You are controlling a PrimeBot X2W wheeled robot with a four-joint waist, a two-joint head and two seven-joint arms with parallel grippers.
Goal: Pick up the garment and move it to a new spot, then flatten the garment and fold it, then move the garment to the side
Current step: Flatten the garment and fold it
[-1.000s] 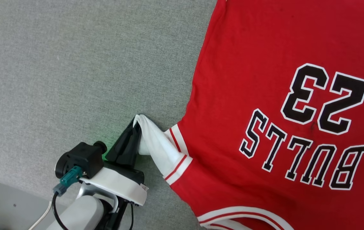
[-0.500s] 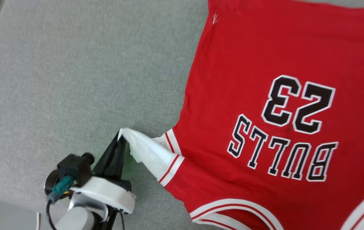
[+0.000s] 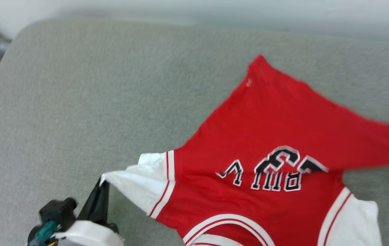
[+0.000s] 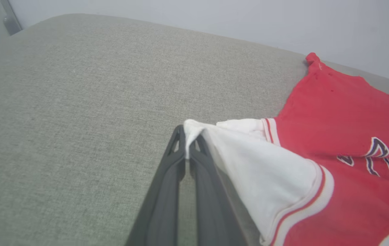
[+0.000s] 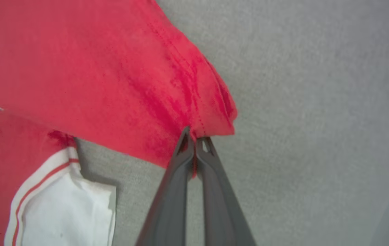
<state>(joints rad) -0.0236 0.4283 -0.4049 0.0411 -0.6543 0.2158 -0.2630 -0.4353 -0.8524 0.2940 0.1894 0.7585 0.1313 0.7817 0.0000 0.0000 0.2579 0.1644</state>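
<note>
While left claw clamps white sleeve, right claw clamps red hem, thin garment creases.

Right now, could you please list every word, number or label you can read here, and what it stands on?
Black white-outlined print on the red garment: upside down, creased and blurred; only letter and digit fragments, nothing reads whole.
Left wrist view, same print at the right edge: cut off, unreadable.
No other text is legible.

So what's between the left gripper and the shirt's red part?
The red jersey shirt's white short sleeve, seen in the left wrist view.
</note>
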